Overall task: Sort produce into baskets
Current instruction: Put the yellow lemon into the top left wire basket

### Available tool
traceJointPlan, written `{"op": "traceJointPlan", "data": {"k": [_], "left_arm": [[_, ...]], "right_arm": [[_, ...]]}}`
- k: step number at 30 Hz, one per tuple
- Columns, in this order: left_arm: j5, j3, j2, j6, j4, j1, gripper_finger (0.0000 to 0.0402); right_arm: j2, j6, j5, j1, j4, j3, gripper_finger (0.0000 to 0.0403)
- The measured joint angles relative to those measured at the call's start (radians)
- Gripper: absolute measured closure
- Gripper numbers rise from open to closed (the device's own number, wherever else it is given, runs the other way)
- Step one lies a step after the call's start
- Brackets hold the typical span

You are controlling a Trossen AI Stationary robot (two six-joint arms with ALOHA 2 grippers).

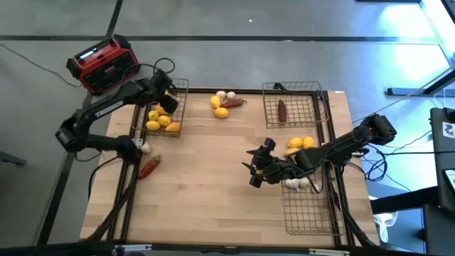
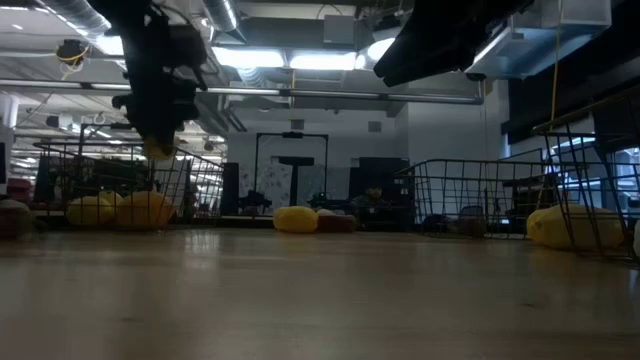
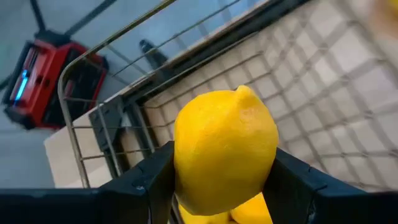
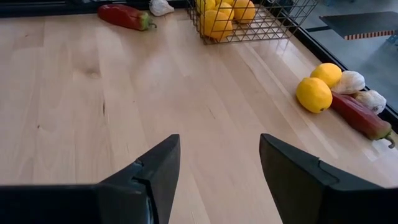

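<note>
Over the ten-o'clock basket [image 1: 178, 107]: left hand [image 1: 165, 96] pinching a lemon [image 3: 225, 149].
Toward four o'clock above the counter [image 1: 206, 185], right hand [image 4: 217, 168] spread, empty.

The table [image 4: 93, 93] is pale wood with a smooth, faintly glossy finish. On it, the baskets [image 1: 295, 107] are thin dark metal wire mesh. The lemon [image 3: 224, 149] has finely dimpled, slightly shiny yellow skin; the fingers [image 4: 155, 171] gripping nothing look matt black plastic

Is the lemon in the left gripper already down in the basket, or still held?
Still held. The left gripper is shut on the lemon, fingers on both its sides, above the basket; the low view shows it raised.
</note>
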Motion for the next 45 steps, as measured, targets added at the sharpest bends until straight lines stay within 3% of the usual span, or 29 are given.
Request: {"op": "traceJointPlan", "data": {"k": [5,23,38,45], "left_arm": [[0.000,0.000,0.084,0.031,0.046,0.077,0.0208],[0.008,-0.002,0.292,0.102,0.109,0.128,0.0207],[-0.004,-0.002,0.317,0.100,0.134,0.129,0.0206],[-0.005,-0.002,0.317,0.094,0.133,0.129,0.0160]], "right_arm": [[0.000,0.000,-0.002,0.000,-0.001,0.000,0.0188],[0.000,-0.001,-0.009,0.000,-0.002,0.000,0.0188],[0.000,-0.001,-0.008,0.000,-0.002,0.000,0.0188],[0.000,0.000,-0.009,0.000,-0.002,0.000,0.0188]]}}
